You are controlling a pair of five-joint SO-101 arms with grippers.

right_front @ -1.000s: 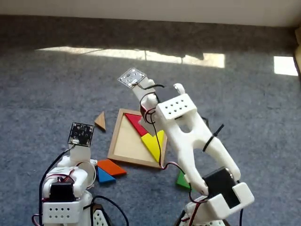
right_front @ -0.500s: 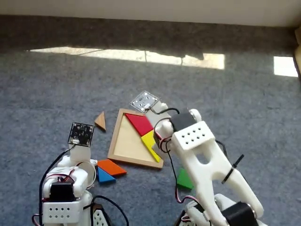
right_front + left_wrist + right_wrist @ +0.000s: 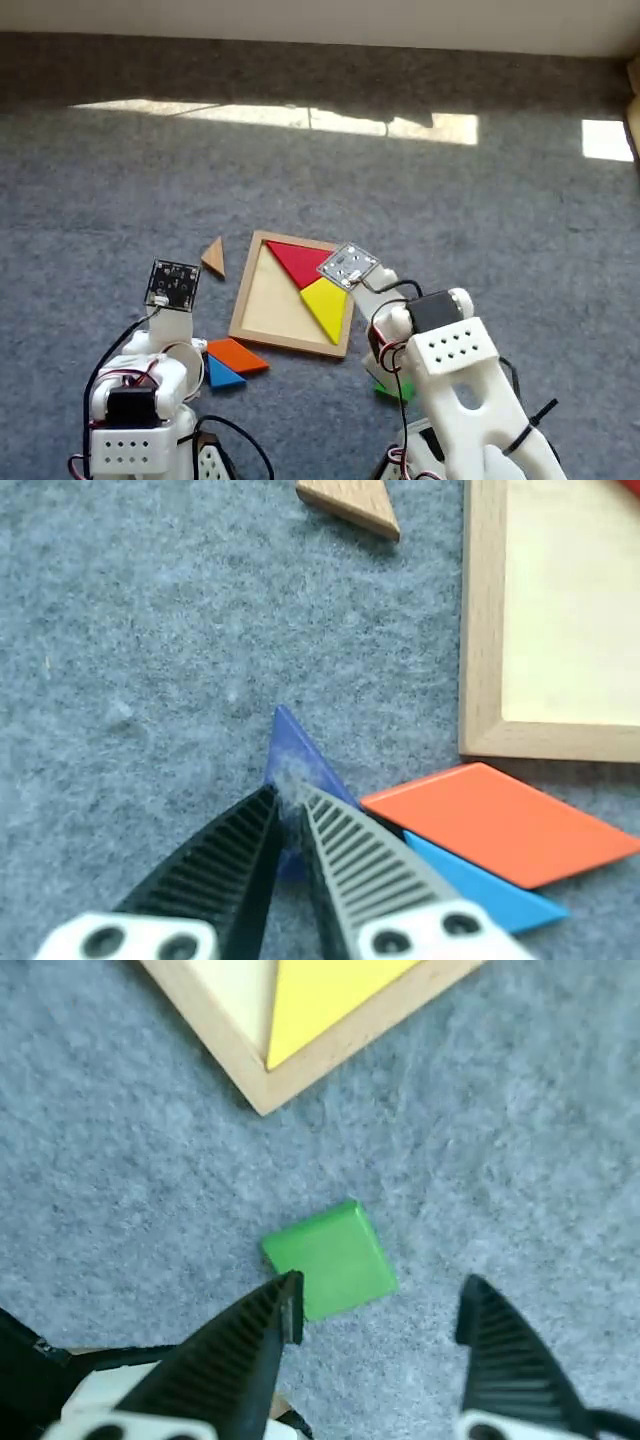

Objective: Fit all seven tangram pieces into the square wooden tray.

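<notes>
The square wooden tray point(image 3: 268, 300) lies on the grey felt-covered counter and holds two pieces. A red triangle point(image 3: 292, 262) sits along its far edge, and a yellow triangle point(image 3: 325, 300) sits against its right edge, the two touching near the tray's middle. The rest of the tray's floor is bare wood. Just beside the tray's far left corner lies a small plain wooden triangle point(image 3: 213, 257). Off the tray's near left corner an orange parallelogram point(image 3: 500, 820) lies close to the rim, resting partly over a blue triangle point(image 3: 300, 765). The left pincer point(image 3: 289, 797) is pressed together at a separate, darker blue triangle, to the left of these two. Off the tray's near right corner, apart from the rim, a green square point(image 3: 330, 1260) lies flat. The right pincer point(image 3: 380, 1305) hangs above it with its fingers spread wide, one on each side and neither touching the square.
</notes>
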